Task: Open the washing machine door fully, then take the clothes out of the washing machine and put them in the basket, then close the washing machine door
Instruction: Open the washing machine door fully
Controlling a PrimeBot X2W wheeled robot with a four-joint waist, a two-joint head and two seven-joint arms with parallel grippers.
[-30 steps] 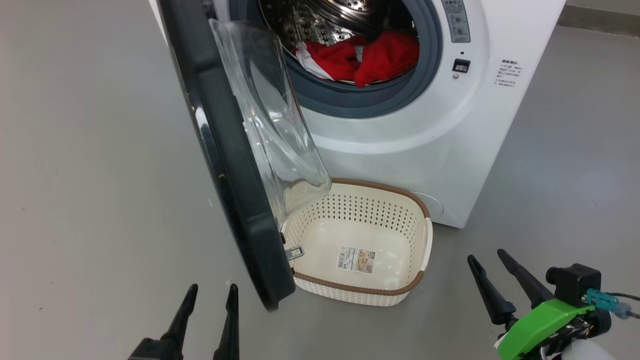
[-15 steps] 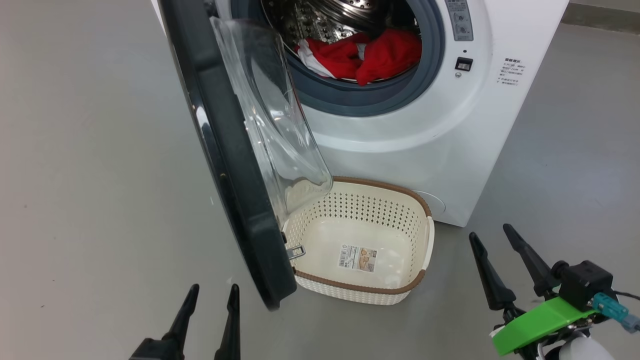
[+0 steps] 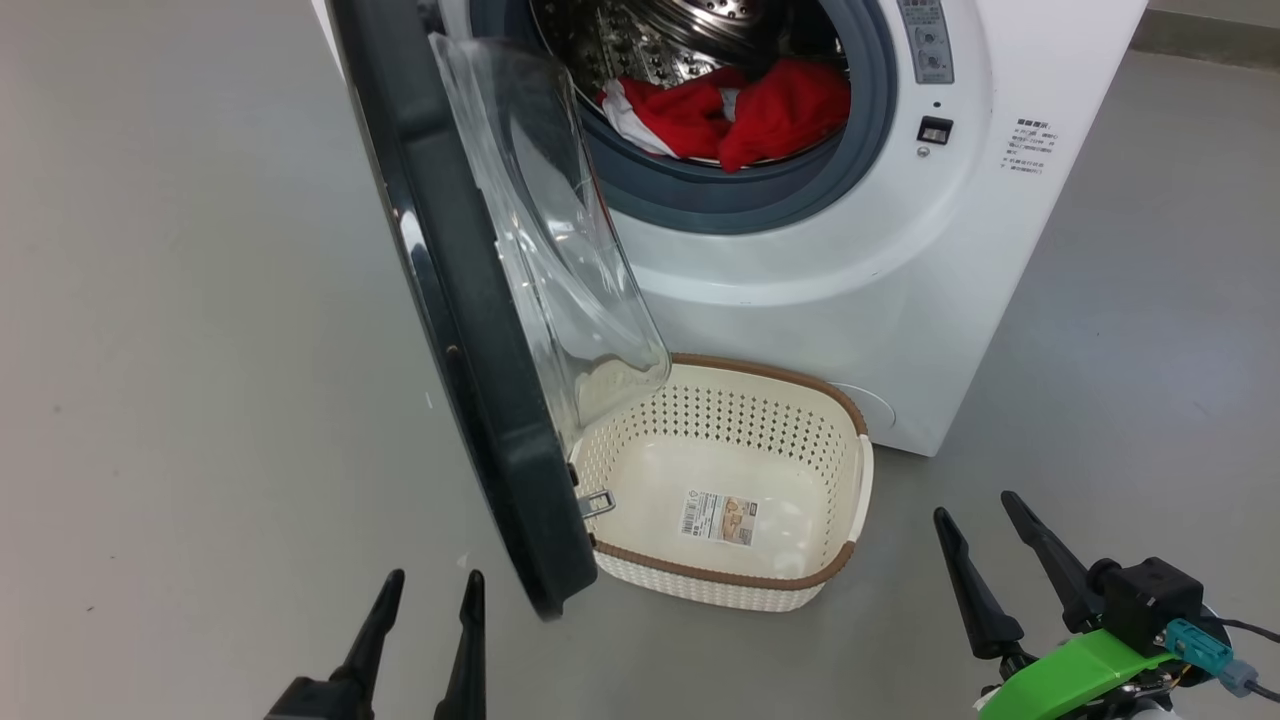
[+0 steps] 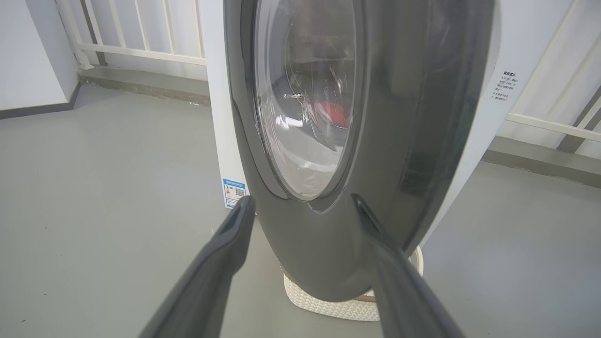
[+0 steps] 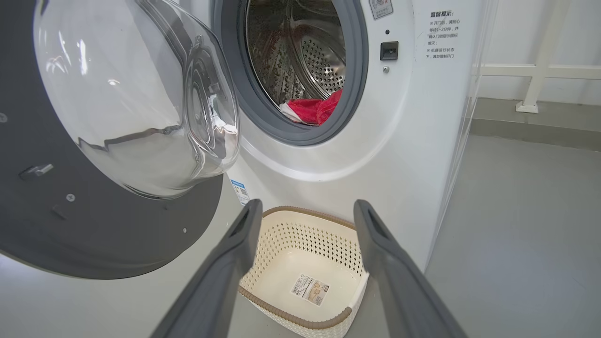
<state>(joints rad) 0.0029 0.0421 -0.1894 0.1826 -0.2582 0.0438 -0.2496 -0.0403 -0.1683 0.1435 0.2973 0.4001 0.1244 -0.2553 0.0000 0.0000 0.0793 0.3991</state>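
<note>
Inside the washing machine, clothes, maybe 2 pieces, basket below

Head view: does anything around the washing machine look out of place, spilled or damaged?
Nothing spilled or damaged. One oddity: the washing machine door stands only partly open, its glass bowl covering the left end of the basket in this view. The basket holds only a sticker. The clothes lie in the drum.

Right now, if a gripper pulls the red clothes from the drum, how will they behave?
The red clothes lie crumpled in folds, so probably floppy, sagging from any grip. The bundle looks small, likely light. Its edge meets the grey seal, so it may drag there.
</note>
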